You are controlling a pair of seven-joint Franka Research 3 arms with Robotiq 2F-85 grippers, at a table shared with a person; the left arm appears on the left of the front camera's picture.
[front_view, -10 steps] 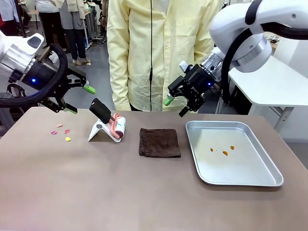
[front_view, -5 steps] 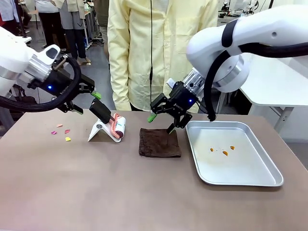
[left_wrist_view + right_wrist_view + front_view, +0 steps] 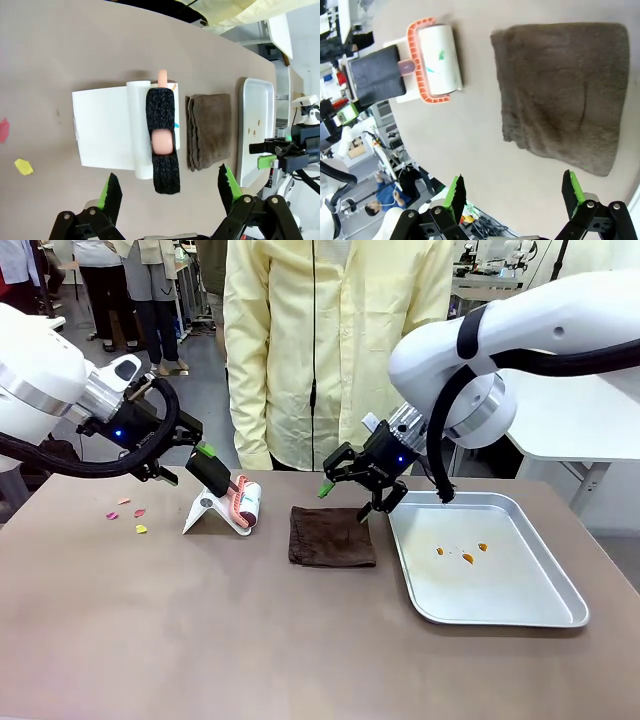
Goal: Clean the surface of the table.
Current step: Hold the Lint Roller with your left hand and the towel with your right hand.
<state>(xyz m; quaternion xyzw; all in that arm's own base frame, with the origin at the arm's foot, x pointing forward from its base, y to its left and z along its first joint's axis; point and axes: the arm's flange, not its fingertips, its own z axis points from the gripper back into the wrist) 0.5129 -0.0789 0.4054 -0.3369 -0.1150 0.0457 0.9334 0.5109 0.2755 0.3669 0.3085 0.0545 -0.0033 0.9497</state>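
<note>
1. Large rectangular table (image 3: 300, 650), matte grey-brown top: the surface to be cleaned. Near half bare, with open room for sweeping strokes.
2. Small pink and yellow scraps (image 3: 139, 512): loose toward the table's far left corner, just left of the roller stand, well apart from the tray.
3. Lint roller (image 3: 232, 498), white drum in an orange frame with a black sleeved handle, propped on a white wedge stand: near the far edge, left of centre. Handle tilted up toward the left arm.
4. Left gripper (image 3: 186, 464) (image 3: 168, 192): fingers spread wide, nothing held. Poised at the handle's end, one green pad on either side, with the handle's long axis running straight out between them. Judged the nearer arm for the roller.
5. Dark brown folded cloth (image 3: 332, 536) (image 3: 565, 95): flat near mid far edge, between stand and tray.
6. Right gripper (image 3: 356, 496) (image 3: 514, 192): fingers apart, empty, hanging above the cloth's far right corner, not touching.
7. Silver metal tray (image 3: 520, 580), a few orange bits inside: right of the cloth. Left rim just beside it, limiting rightward room.
</note>
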